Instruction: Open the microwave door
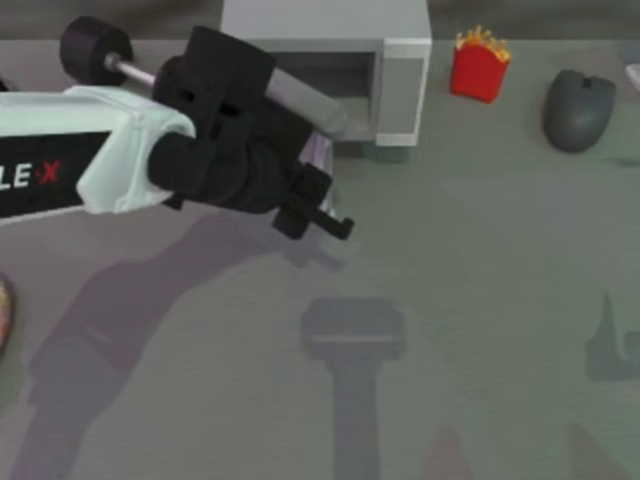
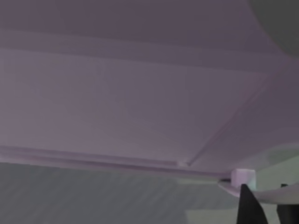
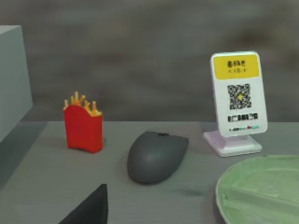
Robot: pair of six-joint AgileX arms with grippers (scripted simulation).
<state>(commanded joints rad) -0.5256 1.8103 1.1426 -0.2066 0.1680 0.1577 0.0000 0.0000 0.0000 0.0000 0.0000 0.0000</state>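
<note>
The light grey microwave stands at the table's far edge, and its dark cavity shows beside the plain control strip. The microwave door is swung out toward the table's front, and only a thin lilac sliver of it shows under my left arm. In the left wrist view the door's pale panel fills most of the picture. My left gripper is at the door's free edge, its dark fingers close together around the pale handle. A dark part of my right gripper shows only in its wrist view.
A red box of fries and a dark computer mouse sit to the right of the microwave. A QR-code stand and a green plate lie farther right. A small object pokes in at the left edge.
</note>
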